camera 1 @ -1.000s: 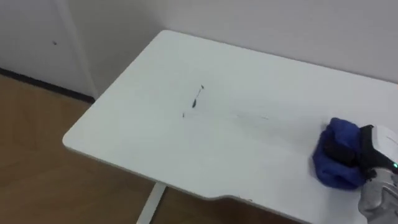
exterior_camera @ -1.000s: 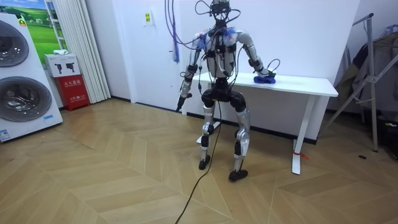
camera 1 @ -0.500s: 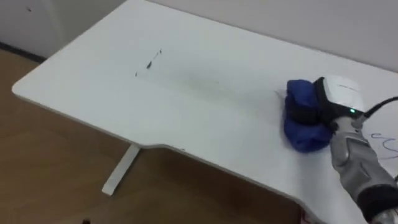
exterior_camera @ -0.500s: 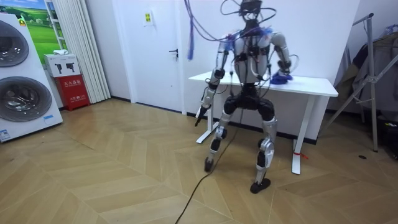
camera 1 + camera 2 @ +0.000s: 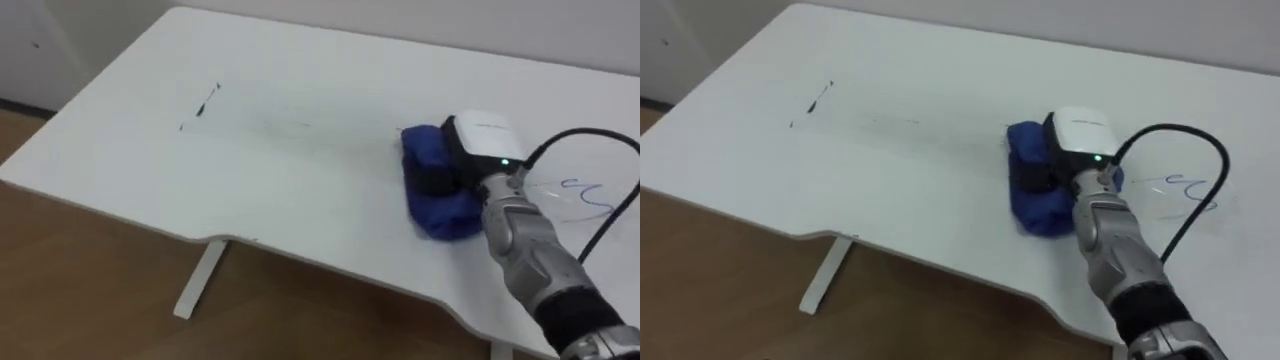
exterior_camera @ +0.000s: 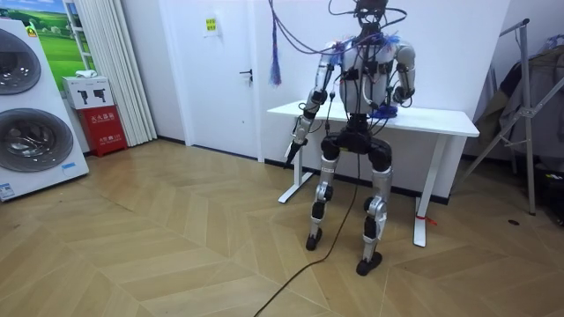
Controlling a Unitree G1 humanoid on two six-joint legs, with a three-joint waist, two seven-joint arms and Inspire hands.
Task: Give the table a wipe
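Note:
A blue cloth [image 5: 432, 198] lies bunched on the white table [image 5: 300, 60], right of its middle. My right hand [image 5: 478, 148] rests on top of it, its dark fingers curled down into the cloth. A thin dark mark [image 5: 200, 104] stains the tabletop far to the cloth's left. A blue scribble [image 5: 584, 190] shows just right of the hand. In the room view I stand at the table's front, right hand on the cloth [image 6: 384, 112]. My left hand [image 6: 294, 148] hangs beside the table's end.
The table's front edge [image 5: 230, 238] runs close below the cloth, with wooden floor beneath. In the room view a washing machine [image 6: 26, 114] and a red box [image 6: 104, 129] stand far left. A metal rack [image 6: 527, 106] stands at the right.
I have stepped towards the room view's right and now face the table squarely. The eye view shifted with me. My right hand stays on the cloth, slightly farther left of the scribble.

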